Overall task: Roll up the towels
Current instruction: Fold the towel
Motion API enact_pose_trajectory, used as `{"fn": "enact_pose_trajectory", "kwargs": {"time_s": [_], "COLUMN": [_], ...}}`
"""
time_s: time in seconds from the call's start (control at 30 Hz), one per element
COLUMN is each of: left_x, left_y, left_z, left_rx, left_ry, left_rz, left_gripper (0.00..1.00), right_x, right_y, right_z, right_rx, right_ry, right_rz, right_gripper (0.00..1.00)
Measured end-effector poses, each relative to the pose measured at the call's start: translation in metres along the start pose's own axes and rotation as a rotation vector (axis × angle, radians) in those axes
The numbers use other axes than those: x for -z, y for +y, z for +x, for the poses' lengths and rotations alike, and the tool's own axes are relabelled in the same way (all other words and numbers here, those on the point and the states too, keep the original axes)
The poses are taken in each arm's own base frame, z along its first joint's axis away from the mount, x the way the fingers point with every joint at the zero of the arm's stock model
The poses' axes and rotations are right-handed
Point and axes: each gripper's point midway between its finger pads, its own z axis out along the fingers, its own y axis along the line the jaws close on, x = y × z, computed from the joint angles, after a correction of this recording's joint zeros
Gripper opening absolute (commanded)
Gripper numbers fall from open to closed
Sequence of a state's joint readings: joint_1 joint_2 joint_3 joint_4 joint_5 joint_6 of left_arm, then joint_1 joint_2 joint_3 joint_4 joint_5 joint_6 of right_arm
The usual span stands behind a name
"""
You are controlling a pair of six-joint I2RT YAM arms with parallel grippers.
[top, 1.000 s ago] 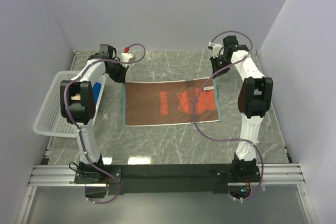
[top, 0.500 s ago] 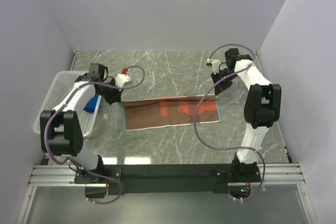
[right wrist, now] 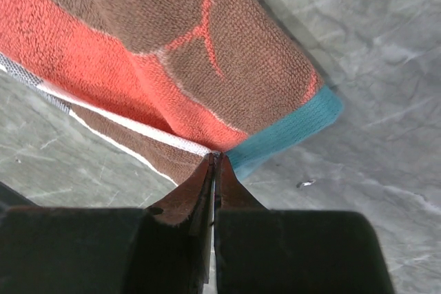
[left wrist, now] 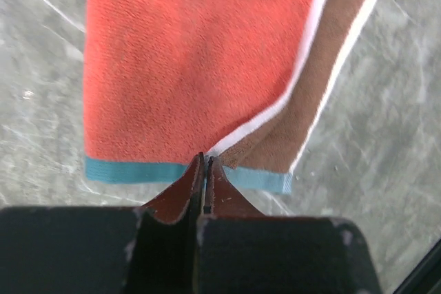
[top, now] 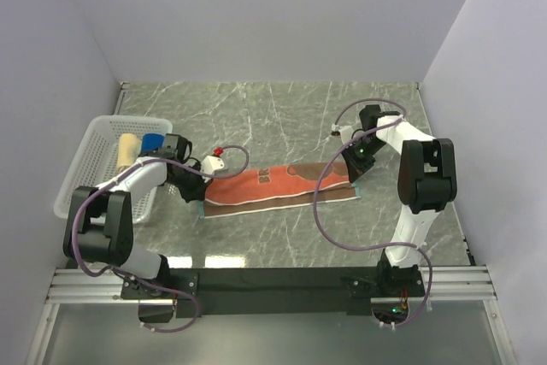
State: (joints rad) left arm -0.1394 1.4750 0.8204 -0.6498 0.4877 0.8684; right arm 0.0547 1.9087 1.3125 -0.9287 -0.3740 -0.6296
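Observation:
The rust-orange towel (top: pixel 273 187) with dark brown print lies folded lengthwise in a narrow strip on the marble table. My left gripper (top: pixel 197 196) is shut on its left corner, pinching the teal-edged layers, as the left wrist view shows (left wrist: pixel 204 161); the towel (left wrist: pixel 193 67) spreads out ahead of the jaws. My right gripper (top: pixel 353 172) is shut on the right corner, where white and teal edging meet (right wrist: pixel 215 156); the towel (right wrist: pixel 172 46) lies beyond. A beige towel (top: pixel 128 148) and a blue towel (top: pixel 153 141) sit rolled in the basket.
A white plastic lattice basket (top: pixel 75 164) stands at the table's left edge, close behind my left arm. Purple cables loop from both wrists above the towel. Grey walls enclose the table at the back and both sides.
Both grippers have drawn the towel's far edge toward the near edge, folding the flat towel into a narrow strip. Both arms came nearer and lower.

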Motion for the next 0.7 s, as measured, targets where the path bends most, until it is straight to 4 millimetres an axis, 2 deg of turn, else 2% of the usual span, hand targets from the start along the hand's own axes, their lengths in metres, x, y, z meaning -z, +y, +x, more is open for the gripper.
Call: {"fn": "enact_pose_trajectory", "kwargs": {"time_s": [0.2, 0.4, 0.57, 0.7], "left_x": [-0.001, 0.017, 0.035, 0.033], "left_y": [0.006, 0.011, 0.002, -0.008], "left_z": [-0.005, -0.019, -0.025, -0.015], "left_rx": [0.026, -0.001, -0.034, -0.031], "left_ry": [-0.001, -0.013, -0.009, 0.016], "left_rz": [-0.022, -0.037, -0.016, 0.018], "left_gripper": [0.01, 0.01, 0.01, 0.01], "right_x": [0.003, 0.019, 0.036, 0.032], "right_y": [-0.004, -0.002, 0.004, 0.005], "right_z": [-0.005, -0.009, -0.01, -0.004], "right_rx": [0.008, 0.036, 0.068, 0.071], "right_ry": [-0.007, -0.029, -0.051, -0.04], "right_rz": [0.022, 0.042, 0.059, 0.057], "right_gripper": [0.0, 0.0, 0.0, 0.0]}}
